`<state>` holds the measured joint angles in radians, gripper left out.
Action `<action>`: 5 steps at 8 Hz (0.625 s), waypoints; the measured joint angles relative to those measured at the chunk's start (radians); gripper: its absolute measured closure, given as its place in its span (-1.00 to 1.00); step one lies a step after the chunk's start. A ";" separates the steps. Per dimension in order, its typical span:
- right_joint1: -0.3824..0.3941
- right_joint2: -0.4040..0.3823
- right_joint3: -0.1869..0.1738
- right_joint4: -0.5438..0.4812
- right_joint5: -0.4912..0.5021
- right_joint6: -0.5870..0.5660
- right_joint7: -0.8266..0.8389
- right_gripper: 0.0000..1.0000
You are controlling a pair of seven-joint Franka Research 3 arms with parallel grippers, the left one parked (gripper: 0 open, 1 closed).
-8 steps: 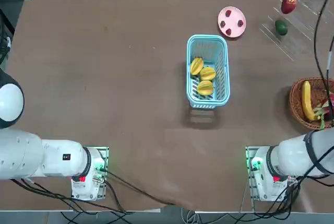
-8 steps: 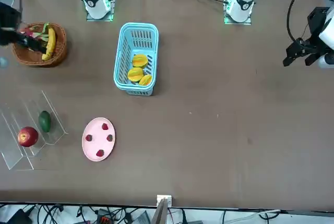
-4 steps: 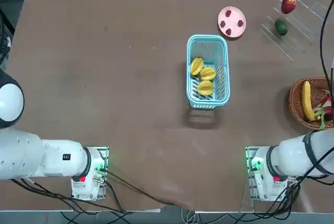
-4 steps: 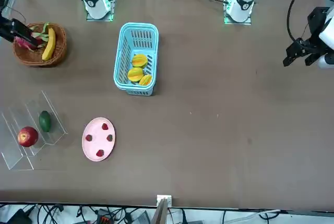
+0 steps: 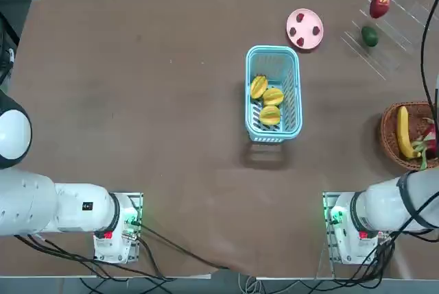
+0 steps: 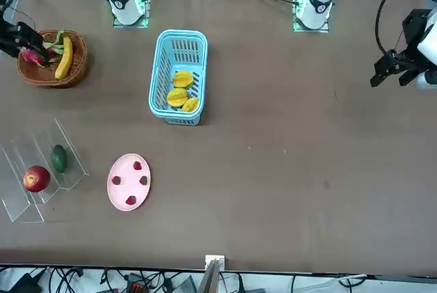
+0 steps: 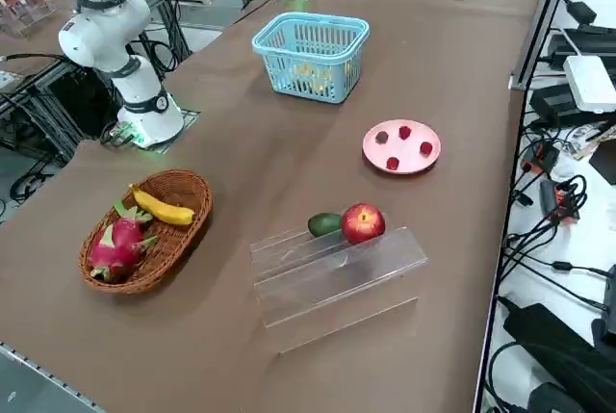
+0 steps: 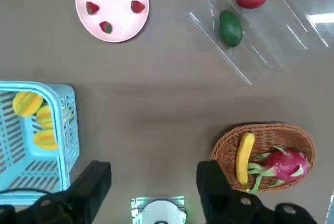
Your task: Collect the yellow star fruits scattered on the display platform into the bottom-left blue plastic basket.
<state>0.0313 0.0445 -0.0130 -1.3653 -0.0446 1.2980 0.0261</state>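
Pincer (image 8: 154,182) on my right arm hangs high over the worktop (image 5: 137,102), fingers spread wide with nothing between them, looking straight down from above the wicker basket's (image 5: 409,136) side of things. From the wrist I see the whole layout at once, so I judge the arm is well clear and not working on anything.

All three star fruits (image 5: 267,102) sit inside the blue basket (image 5: 273,57), bunched toward the end of it farther from my arm bases, touching one another in a little cluster. That packing makes sense: dropped in one after the other, they settle against each other on the slotted floor. The basket itself stands square on the worktop, roughly midway between the pink plate (image 5: 304,28) and my right base.

Over on the clear platform (image 7: 337,273), beyond the wicker basket from my base, only a red apple (image 5: 378,6) and a green fruit (image 5: 370,35) rest on the ledges. No yellow there at all, so the shelf has nothing left that I'm meant to collect. Those two stay put, since they aren't part of the job.

Wicker basket keeps its banana (image 5: 403,131) and a pink dragon fruit (image 8: 282,162); the plate carries four small red berries (image 8: 107,2). None of that concerns me.

My read: collection looks complete, and the open, empty pincer fits an arm with no further pick to make.
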 joint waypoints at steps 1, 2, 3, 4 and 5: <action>0.008 -0.031 0.000 -0.022 0.000 0.001 -0.002 -1.00; 0.019 -0.061 0.000 -0.040 0.000 0.002 -0.002 -1.00; 0.029 -0.084 0.001 -0.051 0.000 0.002 -0.002 -1.00; 0.034 -0.099 0.001 -0.058 0.000 0.003 -0.002 -1.00; 0.036 -0.102 0.001 -0.063 0.000 0.007 -0.002 -1.00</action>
<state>0.0671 -0.0577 -0.0122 -1.4281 -0.0451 1.3053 0.0244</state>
